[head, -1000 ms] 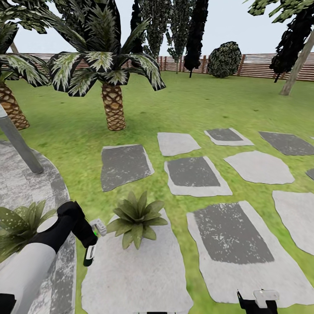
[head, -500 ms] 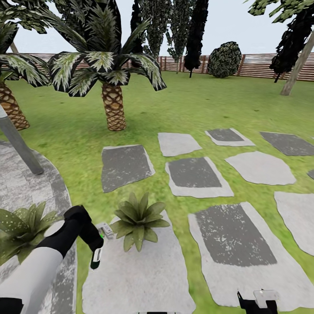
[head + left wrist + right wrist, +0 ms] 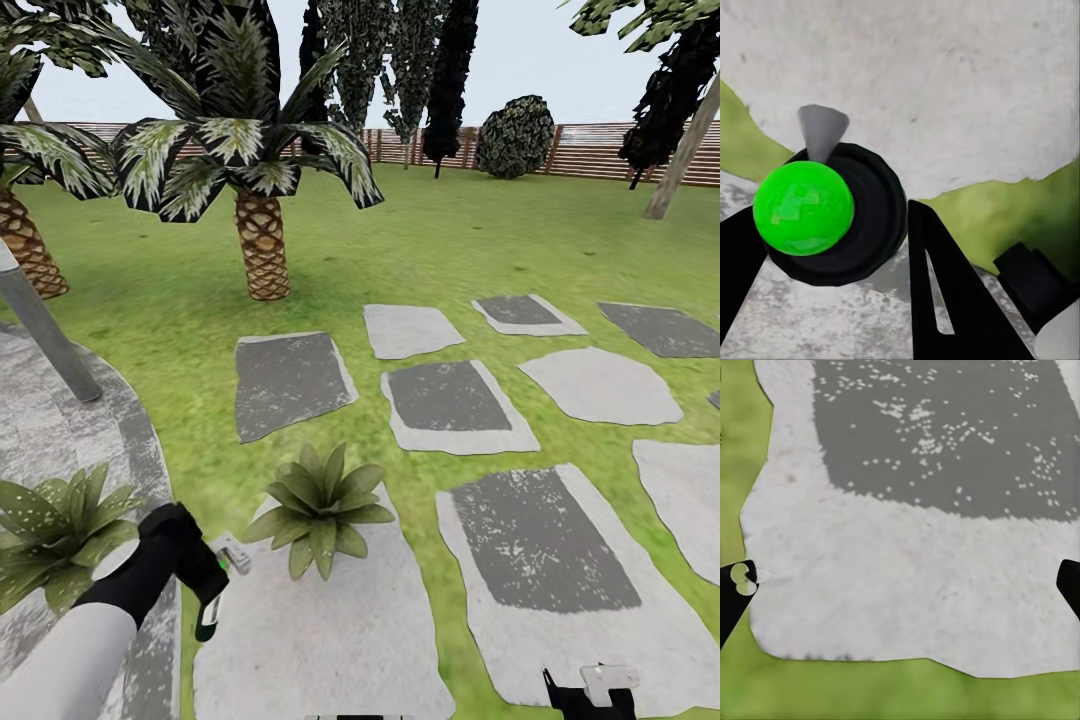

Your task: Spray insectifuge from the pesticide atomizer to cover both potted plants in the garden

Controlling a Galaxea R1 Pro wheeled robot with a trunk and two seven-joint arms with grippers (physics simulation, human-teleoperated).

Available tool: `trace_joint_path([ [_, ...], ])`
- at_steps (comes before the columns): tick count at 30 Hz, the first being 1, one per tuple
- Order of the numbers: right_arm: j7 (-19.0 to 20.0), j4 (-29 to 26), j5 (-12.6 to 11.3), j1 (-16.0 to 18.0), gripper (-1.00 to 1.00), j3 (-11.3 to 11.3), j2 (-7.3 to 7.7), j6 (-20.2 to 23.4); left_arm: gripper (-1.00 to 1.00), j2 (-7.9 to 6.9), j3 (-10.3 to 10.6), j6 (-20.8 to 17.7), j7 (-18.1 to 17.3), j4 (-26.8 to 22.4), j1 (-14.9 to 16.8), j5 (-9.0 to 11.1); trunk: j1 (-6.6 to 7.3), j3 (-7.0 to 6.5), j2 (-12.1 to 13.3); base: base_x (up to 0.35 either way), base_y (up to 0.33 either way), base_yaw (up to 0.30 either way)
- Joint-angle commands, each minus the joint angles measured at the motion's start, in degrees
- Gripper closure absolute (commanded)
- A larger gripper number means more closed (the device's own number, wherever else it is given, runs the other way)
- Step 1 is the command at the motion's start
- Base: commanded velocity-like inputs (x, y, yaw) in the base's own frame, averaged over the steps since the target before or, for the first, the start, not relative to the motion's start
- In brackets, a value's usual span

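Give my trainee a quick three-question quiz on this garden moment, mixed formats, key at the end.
1. True or false: the left hand holds the pesticide atomizer.
2. Which potted plant stands on a stepping stone?
A. the nearer-centre one
B. the one at the patio edge
3. Fill in: in the right wrist view, the right hand's fingers are spread over a ____ stone.

Key: 1 true; 2 A; 3 grey.

Grey stepping stones (image 3: 446,405) are lying scattered across the green lawn (image 3: 420,240). Palms (image 3: 258,240) and dark trees are standing before a brown slatted fence (image 3: 590,150) under pale sky.
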State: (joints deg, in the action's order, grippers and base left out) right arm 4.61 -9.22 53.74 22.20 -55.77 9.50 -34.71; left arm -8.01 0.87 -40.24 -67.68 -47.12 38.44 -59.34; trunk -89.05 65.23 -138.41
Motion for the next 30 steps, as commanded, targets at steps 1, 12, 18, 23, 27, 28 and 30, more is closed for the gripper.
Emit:
trace_joint_path([
  [1, 0.48, -0.01, 0.05, 0.03, -1.0, -0.48, 0.0, -0.19, 1.0, -0.13, -0.23, -0.68, -0.24, -0.19, -0.01, -0.33, 0.01, 0.05, -0.02, 0.0, 0.0, 0.0],
  [12, 0.57, -0.01, 0.05, 0.03, -1.0, -0.4, -0.01, -0.18, 1.0, 3.96, -9.35, 2.65, 9.36, 6.3, -1.2, 2.93, 0.01, 0.05, -0.02, 0.068, 0.04, 0.0],
  [18, 0.56, -0.01, 0.05, 0.03, -1.0, -0.4, 0.0, -0.18, 1.0, 6.33, -9.31, 6.46, 9.6, 6.92, -2.0, 3.32, 0.01, 0.05, -0.02, 0.007, 0.002, 0.0],
  [23, 0.54, -0.01, 0.05, 0.03, -1.0, -0.4, 0.0, -0.18, 1.0, 6.26, -9.6, 6.49, 12.39, 6.49, -2.05, 3.35, 0.01, 0.05, -0.02, 0.242, 0.0, 0.0],
  [27, 0.5, 0.06, 0.05, 0.03, -1.0, -0.4, 0.0, -0.18, 1.0, 6.24, -9.49, 6.49, 16.54, 6.81, -2.12, 3.43, 0.01, 0.05, -0.02, 0.327, 0.0, 0.0],
  [28, 0.51, 0.07, 0.05, 0.03, -1.0, -0.4, 0.0, -0.18, 1.0, 6.11, -9.48, 6.49, 16.59, 6.79, -2.13, 3.43, 0.01, 0.05, -0.02, 0.265, 0.0, 0.0],
  [30, 0.49, 0.07, 0.05, 0.03, -1.0, -0.4, 0.0, -0.18, 1.0, 5.79, -9.51, 6.49, 16.5, 6.85, -2.17, 3.38, 0.01, 0.05, -0.02, 0.172, 0.0, 0.0],
])
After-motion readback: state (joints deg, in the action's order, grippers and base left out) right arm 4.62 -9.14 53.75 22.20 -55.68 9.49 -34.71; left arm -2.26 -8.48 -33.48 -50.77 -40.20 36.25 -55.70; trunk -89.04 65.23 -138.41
